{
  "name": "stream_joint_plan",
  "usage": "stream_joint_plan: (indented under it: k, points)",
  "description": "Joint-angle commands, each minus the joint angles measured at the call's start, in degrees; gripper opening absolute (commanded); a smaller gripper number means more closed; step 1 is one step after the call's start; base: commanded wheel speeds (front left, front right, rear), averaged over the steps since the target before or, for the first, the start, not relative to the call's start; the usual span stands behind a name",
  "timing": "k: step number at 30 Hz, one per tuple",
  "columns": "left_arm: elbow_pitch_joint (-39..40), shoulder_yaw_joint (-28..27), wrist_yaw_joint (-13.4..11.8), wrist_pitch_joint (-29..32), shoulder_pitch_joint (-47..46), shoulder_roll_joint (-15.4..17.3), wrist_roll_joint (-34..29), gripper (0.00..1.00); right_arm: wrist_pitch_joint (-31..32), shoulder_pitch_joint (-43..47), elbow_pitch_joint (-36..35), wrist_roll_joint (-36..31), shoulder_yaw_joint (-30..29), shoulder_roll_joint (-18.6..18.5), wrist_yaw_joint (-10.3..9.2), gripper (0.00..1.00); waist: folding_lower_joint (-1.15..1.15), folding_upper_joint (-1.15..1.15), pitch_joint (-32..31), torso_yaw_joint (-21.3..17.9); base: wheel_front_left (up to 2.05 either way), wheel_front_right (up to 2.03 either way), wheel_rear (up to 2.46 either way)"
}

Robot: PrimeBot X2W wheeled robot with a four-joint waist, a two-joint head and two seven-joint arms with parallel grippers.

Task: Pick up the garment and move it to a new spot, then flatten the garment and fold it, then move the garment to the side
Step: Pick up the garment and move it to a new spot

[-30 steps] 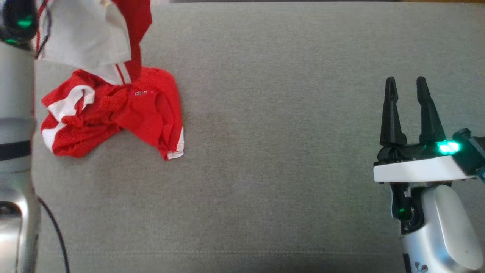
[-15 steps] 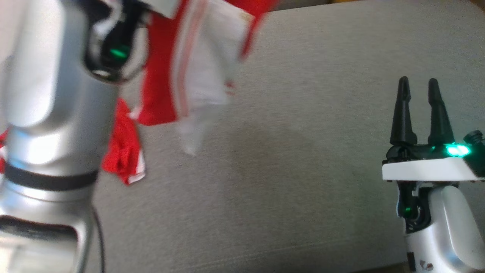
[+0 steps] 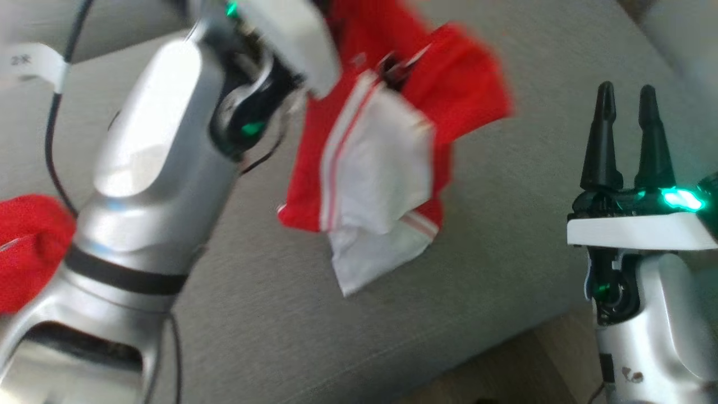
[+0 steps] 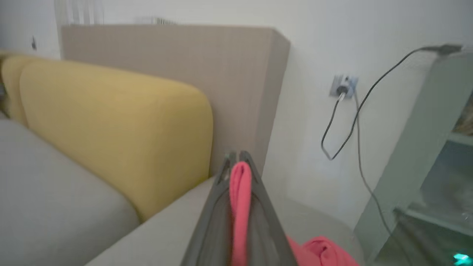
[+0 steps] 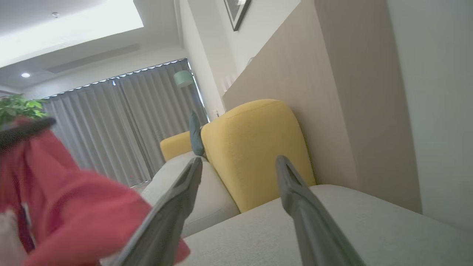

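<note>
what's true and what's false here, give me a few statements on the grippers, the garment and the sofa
1. The left gripper is shut on the red and white garment. True.
2. The right gripper holds a corner of the garment. False: its jaws stand open and empty.
3. The garment lies flat and folded on the grey seat. False: it hangs crumpled from the left gripper.
4. A yellow back cushion stands behind the grey seat. True.

Yellow cushion (image 4: 111, 122) stands behind grey sofa seat (image 3: 505, 224)
</note>
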State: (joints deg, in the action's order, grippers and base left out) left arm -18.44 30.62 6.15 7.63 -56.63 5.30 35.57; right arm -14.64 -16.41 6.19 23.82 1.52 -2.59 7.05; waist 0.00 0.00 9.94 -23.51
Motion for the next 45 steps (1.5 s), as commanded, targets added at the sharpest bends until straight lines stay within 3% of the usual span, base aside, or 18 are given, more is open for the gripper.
stream_joint_plan:
  k: [1, 5, 7, 12, 18, 24, 29, 36, 45]
  points:
    - [-1.0, -1.3, 0.4, 0.4, -1.4, 3.4, -0.2, 0.0, -0.3, -2.1, -2.2, 0.6, 1.7, -0.3, 0.44, 1.0, 0.0, 0.0, 3.0, -4.4, 0.0, 0.0, 0.0]
    - [-10.5, 0.6, 1.1, -0.6, -4.1, 6.8, -0.7, 0.0, -0.4, -2.9, -2.8, 1.7, 2.0, -0.3, 0.44, 1.0, 0.0, 0.0, 5.4, -7.3, 0.0, 0.0, 0.0]
    - [-15.6, 1.1, 0.4, -3.5, -7.3, 8.0, -3.8, 1.0, -0.4, -3.2, -3.1, 2.2, 2.0, -0.3, 0.44, 1.0, 0.0, 0.0, 6.6, -7.8, 0.0, 0.0, 0.0]
    - [-25.9, 0.3, -2.5, -12.6, -14.2, 7.0, -7.3, 1.0, -0.4, -3.2, -3.4, 2.1, 1.9, -0.3, 0.44, 1.0, 0.0, 0.0, 7.6, -7.2, 0.0, 0.0, 0.0]
    - [-31.9, -0.7, -1.3, -19.2, -16.5, 4.3, -5.9, 1.0, -0.4, -2.4, -3.4, -0.1, 0.7, -0.3, 0.44, 1.0, 0.0, 0.0, 5.6, -1.9, 0.0, 0.0, 0.0]
    - [-31.2, -1.9, 0.0, -21.8, -14.1, 3.8, -3.7, 1.0, -0.4, -1.3, -3.2, -3.3, -0.4, -0.3, 0.44, 1.0, 0.0, 0.0, 2.1, 6.1, 0.0, 0.0, 0.0]
    - [-25.5, -4.6, -0.2, -22.5, -7.7, 4.6, -1.9, 1.0, -0.4, 0.5, -2.0, -5.8, -0.8, -0.3, 0.44, 1.0, 0.0, 0.0, -1.5, 13.2, 0.0, 0.0, 0.0]
    - [-9.2, -9.3, -4.8, -22.6, 10.5, 5.3, -3.0, 1.0, 0.1, 3.5, 0.1, -8.3, -1.1, -0.3, 0.44, 1.0, 0.0, 0.0, -5.7, 21.5, 0.0, 0.0, 0.0]
    - [8.4, -13.6, -10.7, -22.6, 35.7, 2.3, -6.9, 1.0, 1.0, 7.0, 1.7, -8.9, -2.7, -0.3, 0.44, 1.0, 0.0, 0.0, -8.1, 26.3, 0.0, 0.0, 0.0]
